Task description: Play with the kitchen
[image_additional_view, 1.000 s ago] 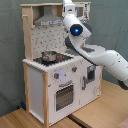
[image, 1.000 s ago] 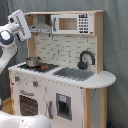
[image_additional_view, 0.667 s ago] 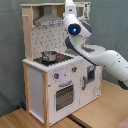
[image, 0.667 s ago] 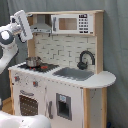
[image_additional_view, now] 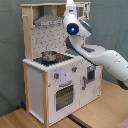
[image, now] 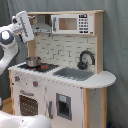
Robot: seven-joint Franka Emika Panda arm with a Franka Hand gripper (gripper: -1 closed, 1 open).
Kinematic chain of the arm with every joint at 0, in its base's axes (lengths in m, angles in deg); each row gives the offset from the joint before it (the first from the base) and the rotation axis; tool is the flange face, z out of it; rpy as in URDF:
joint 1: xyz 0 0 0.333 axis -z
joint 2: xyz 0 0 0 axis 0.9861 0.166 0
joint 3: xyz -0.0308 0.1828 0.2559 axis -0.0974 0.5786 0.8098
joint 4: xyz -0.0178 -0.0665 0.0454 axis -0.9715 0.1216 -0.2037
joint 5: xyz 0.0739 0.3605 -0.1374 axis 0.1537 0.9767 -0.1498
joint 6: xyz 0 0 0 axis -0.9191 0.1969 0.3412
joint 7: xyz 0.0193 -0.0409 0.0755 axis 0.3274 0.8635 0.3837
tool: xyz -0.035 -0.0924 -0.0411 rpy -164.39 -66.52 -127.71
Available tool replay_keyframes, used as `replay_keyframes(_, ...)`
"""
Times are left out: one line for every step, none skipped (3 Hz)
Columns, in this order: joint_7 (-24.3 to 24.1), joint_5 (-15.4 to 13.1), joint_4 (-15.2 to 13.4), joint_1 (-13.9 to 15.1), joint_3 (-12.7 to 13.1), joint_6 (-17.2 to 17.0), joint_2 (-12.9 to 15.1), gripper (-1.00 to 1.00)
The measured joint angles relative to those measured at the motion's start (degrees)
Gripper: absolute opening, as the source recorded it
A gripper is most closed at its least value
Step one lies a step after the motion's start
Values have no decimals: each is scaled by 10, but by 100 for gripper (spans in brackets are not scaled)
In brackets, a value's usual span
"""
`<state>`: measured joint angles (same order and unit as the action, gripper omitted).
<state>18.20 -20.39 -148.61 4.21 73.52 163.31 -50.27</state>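
1. Kitchen (image: 65,75) mid-frame in both exterior views; pot (image: 33,61) on stove, left of faucet (image: 86,59).
2. Pincer (image: 33,22) up by hood; open/clenched: can't tell.
3. Kitchen prob. stiff, heavy; grab knobs, oven handle, or light pot.

Grey curtain (image: 116,45), wooden table (image_additional_view: 95,116)

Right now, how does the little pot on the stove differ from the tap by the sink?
The pot is shiny metal, low and round; the tap is black, taller and arched. The pot sits on the stove at the first exterior view's left; the tap stands behind the sink, further right. Both belong to the toy kitchen's counter.
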Motion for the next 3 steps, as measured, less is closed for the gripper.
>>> replay_keyframes(-2, -4, 0, 1, 0, -9, 0, -100)
replay_keyframes(-13, -23, 0, 12, 1, -63, 0, -100)
replay_keyframes(-14, -35, 0, 49, 18, -101, 3, -100)
